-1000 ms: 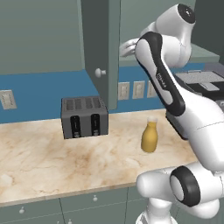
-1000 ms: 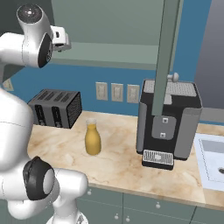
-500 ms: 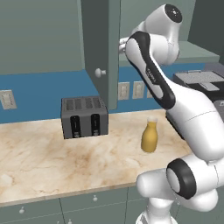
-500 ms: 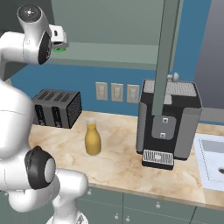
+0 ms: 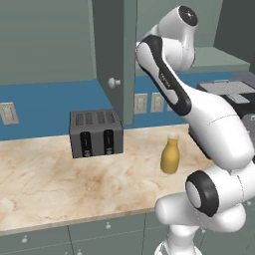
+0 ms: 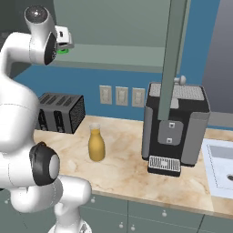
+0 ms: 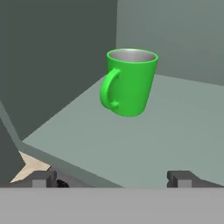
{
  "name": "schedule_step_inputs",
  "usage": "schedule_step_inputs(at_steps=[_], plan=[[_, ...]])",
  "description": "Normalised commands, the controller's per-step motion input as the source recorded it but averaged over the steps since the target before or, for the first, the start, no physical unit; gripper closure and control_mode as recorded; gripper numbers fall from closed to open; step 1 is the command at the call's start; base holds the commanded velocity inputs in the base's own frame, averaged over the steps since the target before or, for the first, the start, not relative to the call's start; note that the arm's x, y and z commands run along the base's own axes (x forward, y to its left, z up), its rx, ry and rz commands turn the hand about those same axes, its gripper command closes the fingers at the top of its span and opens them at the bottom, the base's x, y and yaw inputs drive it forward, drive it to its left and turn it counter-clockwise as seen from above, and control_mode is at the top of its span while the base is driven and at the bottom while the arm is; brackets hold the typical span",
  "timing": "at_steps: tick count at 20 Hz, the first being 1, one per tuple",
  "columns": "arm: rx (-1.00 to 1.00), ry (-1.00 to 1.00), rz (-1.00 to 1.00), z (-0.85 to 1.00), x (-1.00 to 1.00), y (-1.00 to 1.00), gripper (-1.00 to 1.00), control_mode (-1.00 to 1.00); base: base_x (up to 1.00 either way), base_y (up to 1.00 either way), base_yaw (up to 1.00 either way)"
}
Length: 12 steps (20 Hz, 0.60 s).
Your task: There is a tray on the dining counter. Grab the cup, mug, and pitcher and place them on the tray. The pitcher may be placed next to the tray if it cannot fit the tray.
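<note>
Hand view: green mug [image 7: 129, 82] upright on a grey-green cabinet shelf [image 7: 175, 131], handle turned to the picture's left, pale rim up. Pincer [image 7: 113, 178] spread wide, both tips showing near the lower edge, mug ahead of and between them, not touching. Right base view: wrist up at the shelf, mug reduced to a green sliver [image 6: 63, 49] behind the hand. Pitcher [image 5: 170, 155] stands on the marble table [image 5: 60, 184], apart from the dark toaster [image 5: 95, 133]; right base view puts it between toaster and coffee machine [image 6: 175, 127]. Left base view: open cabinet door [image 5: 115, 55] and arm hide the shelf interior
</note>
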Motion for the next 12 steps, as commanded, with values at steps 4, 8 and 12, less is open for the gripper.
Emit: schedule_step_inputs(at_steps=[4,8,12], plan=[[0.0,0.0,0.0,-0.07,0.18,0.16,-1.0,-1.0,0.0,0.0,0.0],[0.0,0.0,0.0,-0.01,0.14,0.22,-1.0,-1.0,0.0,0.0,0.0],[0.0,0.0,0.0,0.0,0.15,0.18,-1.0,-1.0,0.0,0.0,0.0]])
